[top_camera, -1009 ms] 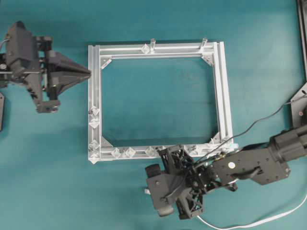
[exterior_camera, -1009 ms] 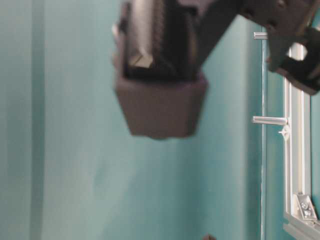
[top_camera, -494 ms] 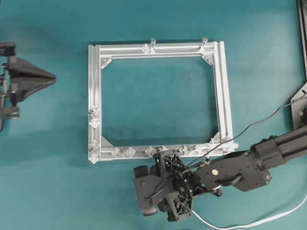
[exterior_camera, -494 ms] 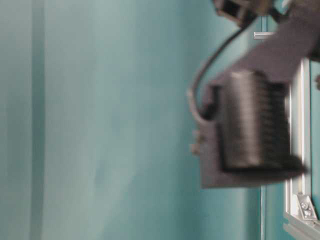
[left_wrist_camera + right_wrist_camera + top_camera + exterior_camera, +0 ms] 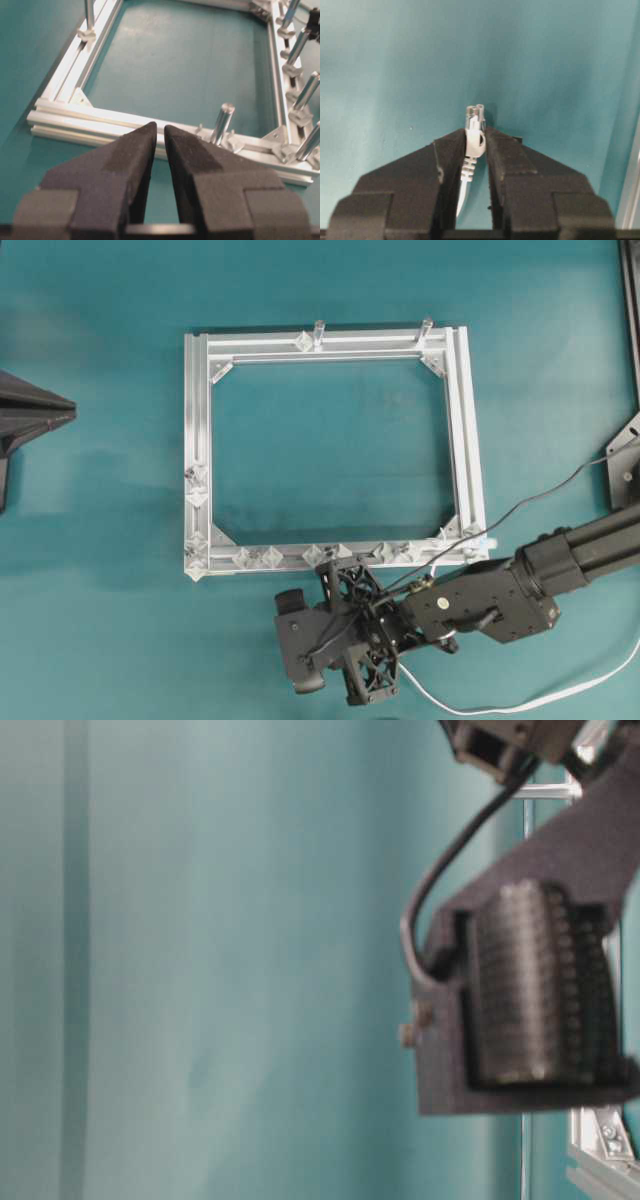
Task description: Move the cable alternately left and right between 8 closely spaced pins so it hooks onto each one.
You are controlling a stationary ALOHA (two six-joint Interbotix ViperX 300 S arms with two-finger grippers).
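- Right gripper (image 5: 475,142) pinches the cable (image 5: 473,150) at its plug, near the frame (image 5: 197,440).
- Left gripper (image 5: 159,132): narrow gap between fingers, nothing held.

Frame (image 5: 327,450) interior open; posts (image 5: 319,331) stand along far rail.

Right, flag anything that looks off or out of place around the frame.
Nothing looks damaged or askew. The cable is not hooked on any of the pins; the right gripper pinches it just behind the plug, below the frame.
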